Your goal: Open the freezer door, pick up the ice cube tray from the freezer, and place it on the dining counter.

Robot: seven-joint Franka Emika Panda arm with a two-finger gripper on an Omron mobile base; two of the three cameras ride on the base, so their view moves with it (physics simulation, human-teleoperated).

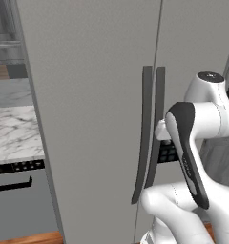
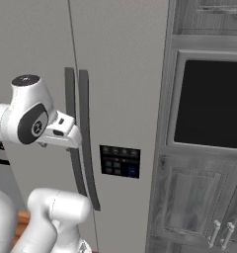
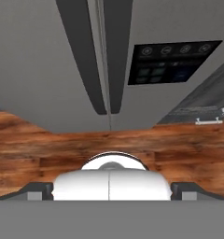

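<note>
Two tall grey fridge doors stand side by side, each with one long dark bar handle, so two handles in all, close together on either side of the centre seam. From the left in the left base view: a marble countertop (image 1: 14, 133) sits above a grey appliance front (image 1: 18, 205) with a black handle, then comes the freezer door (image 1: 92, 109), a plain matte grey panel that is shut, flush with its neighbour. Its handle (image 1: 144, 133) is dark, slightly curved and vertical, along the door's right edge. Just beside it is the second handle (image 1: 157, 124), on the right-hand door (image 2: 125, 74), which carries one dark button panel (image 2: 120, 161). Right of the fridge stands a grey wood cabinet column (image 2: 199, 207) holding a black built-in oven window (image 2: 212, 104), with two small metal pulls low down.

The white arm rises in front of the doors, its gripper in front of the middle parts of both handles. The gripper (image 3: 112, 189) points down at the wood floor (image 3: 39, 144); its fingers stand wide apart, holding nothing, clear of the handles.
</note>
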